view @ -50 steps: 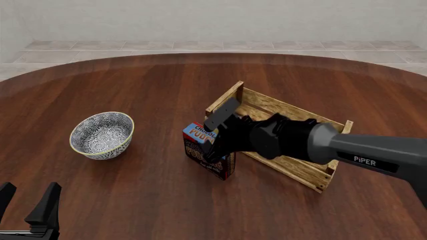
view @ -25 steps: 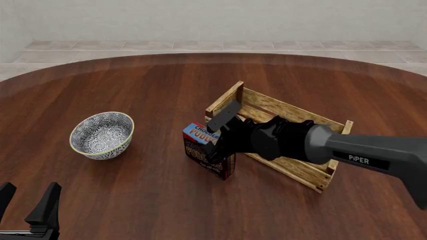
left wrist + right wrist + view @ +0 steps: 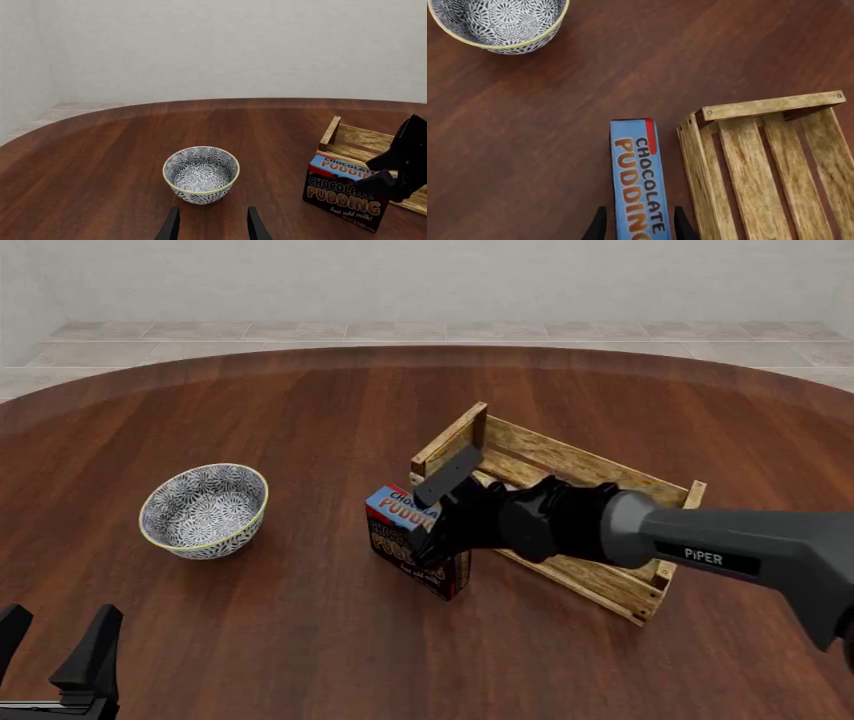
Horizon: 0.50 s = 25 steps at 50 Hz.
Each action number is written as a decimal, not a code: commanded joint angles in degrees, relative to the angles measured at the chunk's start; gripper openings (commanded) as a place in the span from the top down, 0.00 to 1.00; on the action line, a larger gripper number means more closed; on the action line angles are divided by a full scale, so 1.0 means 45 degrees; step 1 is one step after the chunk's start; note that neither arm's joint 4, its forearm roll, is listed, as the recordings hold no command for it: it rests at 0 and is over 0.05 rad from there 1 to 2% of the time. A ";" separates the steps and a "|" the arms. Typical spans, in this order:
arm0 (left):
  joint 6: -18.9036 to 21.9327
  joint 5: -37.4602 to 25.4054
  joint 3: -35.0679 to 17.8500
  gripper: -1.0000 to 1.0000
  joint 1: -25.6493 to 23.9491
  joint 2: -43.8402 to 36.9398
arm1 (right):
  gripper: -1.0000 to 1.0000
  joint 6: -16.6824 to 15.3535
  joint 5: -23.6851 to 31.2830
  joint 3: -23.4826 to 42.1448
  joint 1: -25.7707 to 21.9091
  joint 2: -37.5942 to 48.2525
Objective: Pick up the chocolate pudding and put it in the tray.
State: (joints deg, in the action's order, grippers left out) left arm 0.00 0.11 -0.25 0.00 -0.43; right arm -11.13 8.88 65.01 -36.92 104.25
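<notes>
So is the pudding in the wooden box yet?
Not yet. The chocolate pudding is upright on the table beside the tray, which looks empty. The right gripper is down over the carton, one of its fingers on each side, though a firm grip can't be confirmed. Lifting and placing remain. The left gripper waits, open.

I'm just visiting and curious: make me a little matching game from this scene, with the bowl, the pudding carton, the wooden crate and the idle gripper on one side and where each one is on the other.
Things:
1. bowl
2. chocolate pudding
3. tray
4. left gripper

Places or states:
A. standing on the table right beside the crate's near end, with the right gripper straddling its blue top
B. open, low at the near left edge of the table, holding nothing
C. alone on the left part of the table, nothing in it
D. lying slantwise right of centre, slatted floor bare

Pairs: 1-C, 2-A, 3-D, 4-B
</notes>
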 commanded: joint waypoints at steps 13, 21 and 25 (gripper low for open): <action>0.0000 0.0000 0.0000 0.00 0.0000 0.0000 | 0.00 0.0220 -0.0293 -0.0154 0.0004 0.0277; 0.0000 0.0000 0.0000 0.00 0.0000 0.0000 | 0.00 0.0286 -0.0351 -0.0201 -0.0013 0.0346; 0.0000 0.0000 0.0000 0.00 0.0000 0.0000 | 0.00 0.0376 -0.0385 -0.0215 -0.0005 0.0357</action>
State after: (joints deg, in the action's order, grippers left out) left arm 0.00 0.11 -0.25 0.00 -0.43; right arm -9.92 7.51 64.33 -36.90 105.50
